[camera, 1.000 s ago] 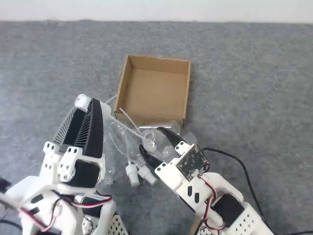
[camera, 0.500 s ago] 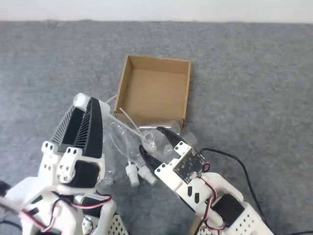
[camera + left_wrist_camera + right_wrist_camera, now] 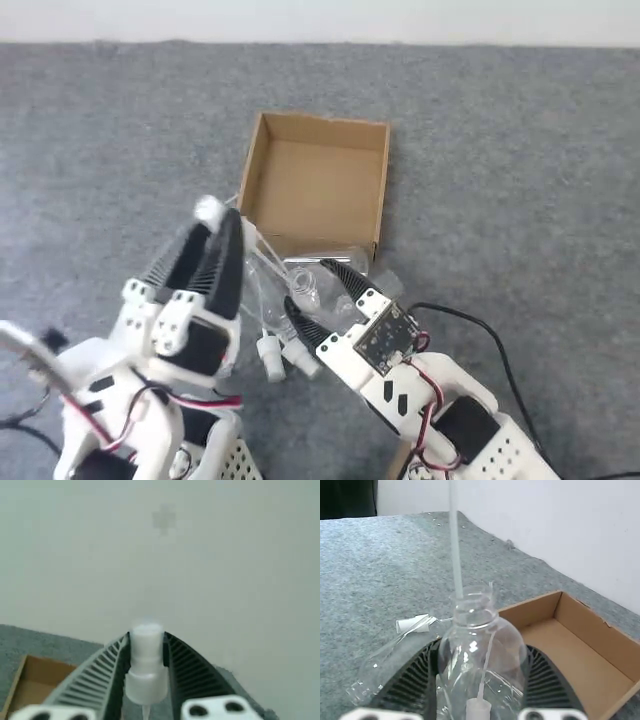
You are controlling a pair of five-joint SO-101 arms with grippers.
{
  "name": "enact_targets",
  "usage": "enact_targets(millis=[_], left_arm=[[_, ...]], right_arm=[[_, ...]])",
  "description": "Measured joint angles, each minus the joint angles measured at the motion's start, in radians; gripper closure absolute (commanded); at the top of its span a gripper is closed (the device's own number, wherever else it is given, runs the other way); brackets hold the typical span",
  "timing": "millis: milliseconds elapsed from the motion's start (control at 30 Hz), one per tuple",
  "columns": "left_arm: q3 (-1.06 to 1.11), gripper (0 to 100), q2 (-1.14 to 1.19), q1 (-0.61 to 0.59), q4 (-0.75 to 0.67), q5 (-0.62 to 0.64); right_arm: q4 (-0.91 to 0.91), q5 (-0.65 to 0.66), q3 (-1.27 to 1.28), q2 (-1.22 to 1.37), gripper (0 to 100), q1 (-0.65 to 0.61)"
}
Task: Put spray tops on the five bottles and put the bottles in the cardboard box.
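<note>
the left claw [image 3: 146,641] is gripping a spray top [image 3: 146,672], its tube poking into the bottle [image 3: 481,652] the right claw [image 3: 312,285] is clamping (the cardboard box [image 3: 262,160] is sitting empty, with seemingly none capped yet).

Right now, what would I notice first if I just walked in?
The left claw pinches a white plastic spray top up above the grey table. The right claw grips a clear plastic bottle next to the empty open brown cardboard box.
</note>
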Motion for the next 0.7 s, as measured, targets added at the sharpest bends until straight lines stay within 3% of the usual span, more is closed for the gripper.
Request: enact_targets(millis=[200,700], left_arm=[[0.0,99,0.0,0.075,0.077,-0.002],[0.098,99,0.0,0.083,0.11,-0.055]], right_arm=[[0.0,0.0,0.0,0.0,91.6,-0.003],[0.0,0.0,0.0,0.0,91.6,-0.003]])
